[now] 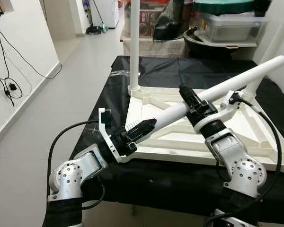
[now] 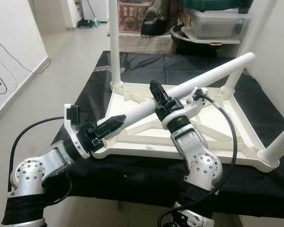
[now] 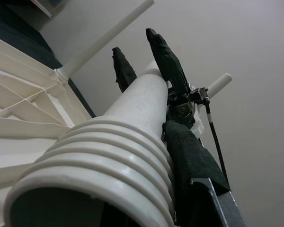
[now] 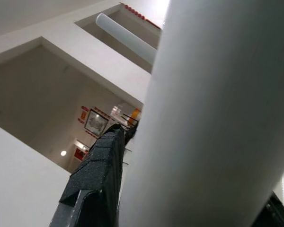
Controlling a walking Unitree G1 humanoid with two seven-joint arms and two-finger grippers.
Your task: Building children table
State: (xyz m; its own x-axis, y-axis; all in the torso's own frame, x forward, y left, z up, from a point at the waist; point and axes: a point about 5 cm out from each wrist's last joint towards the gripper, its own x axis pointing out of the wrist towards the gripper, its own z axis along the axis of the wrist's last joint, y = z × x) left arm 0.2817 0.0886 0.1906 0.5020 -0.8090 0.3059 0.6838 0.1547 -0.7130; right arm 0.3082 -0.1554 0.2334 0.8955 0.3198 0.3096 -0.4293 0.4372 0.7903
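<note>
A white children's table top (image 1: 189, 155) lies upside down on a black-covered table. One white leg (image 1: 134, 42) stands upright in its far left corner. Other legs stand at the far right corner (image 2: 233, 79) and the near right corner (image 2: 280, 145). A loose white leg (image 1: 246, 75) slants across the top, its high end at the far right. My left gripper (image 1: 148, 125) is shut on its low, threaded end (image 3: 109, 156). My right gripper (image 1: 187, 94) is shut on the same leg around its middle, with one black finger (image 4: 99, 170) against the tube (image 4: 213, 118).
The black cloth (image 1: 156, 182) covers the table down to its near edge. Behind it stand a dark basin (image 1: 203, 40) and stacked plastic bins (image 1: 232, 26). A white wall with hanging cables (image 1: 9, 87) runs on the left, with open tiled floor (image 1: 71, 80) beside it.
</note>
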